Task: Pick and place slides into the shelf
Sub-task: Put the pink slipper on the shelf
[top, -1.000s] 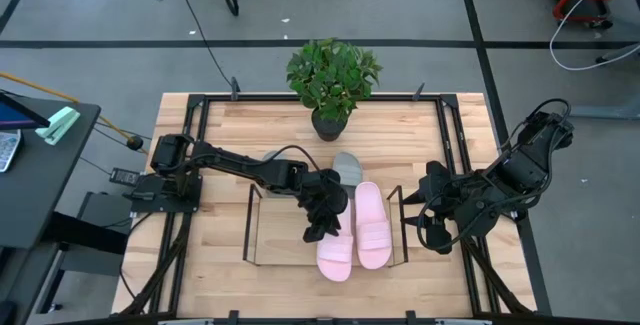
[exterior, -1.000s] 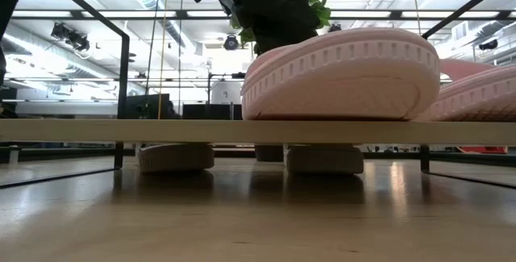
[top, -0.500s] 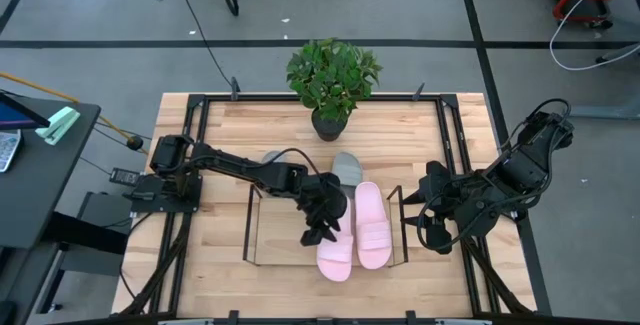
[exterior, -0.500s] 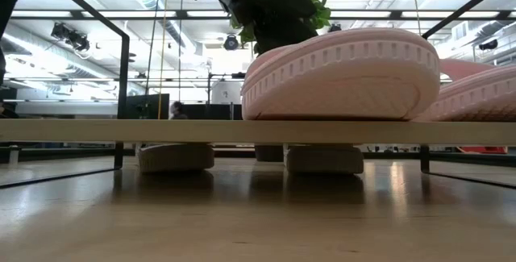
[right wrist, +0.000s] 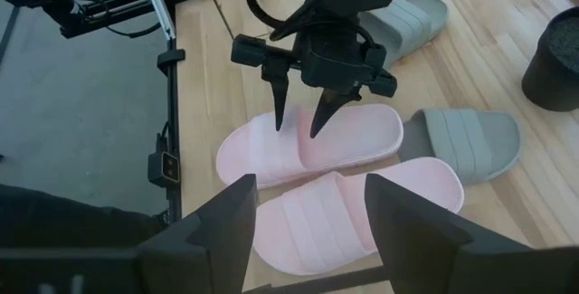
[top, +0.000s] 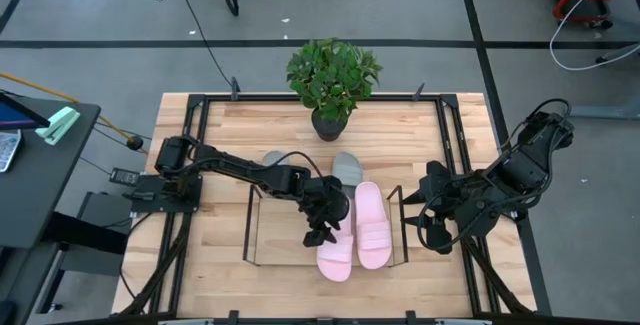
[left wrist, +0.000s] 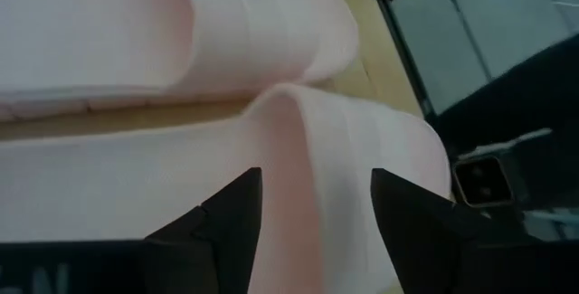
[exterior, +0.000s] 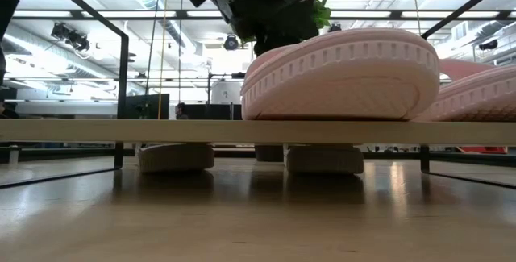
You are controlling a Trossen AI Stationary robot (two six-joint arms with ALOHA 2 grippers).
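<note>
Two pale pink slides lie side by side on the shelf's wood board (top: 280,235), soles down: the left one (top: 335,252) and the right one (top: 372,225). Two grey slides (top: 348,168) (top: 272,156) lie on the table partly under the shelf's board, sticking out at its far side. My left gripper (top: 319,235) is open and hovers just above the left pink slide (right wrist: 308,145). In the left wrist view its fingers stand either side of the strap (left wrist: 312,140). My right gripper (top: 415,220) is open and waits at the shelf's right end.
A potted plant (top: 332,80) stands at the table's far edge, beyond the grey slides. The shelf's thin black wire frame (top: 249,225) rises at both ends. The left half of the board (exterior: 121,131) is bare. Black rails run along the table's edges.
My left gripper has shifted only a little above the left pink slide. Both pink slides stay where they were on the board.
</note>
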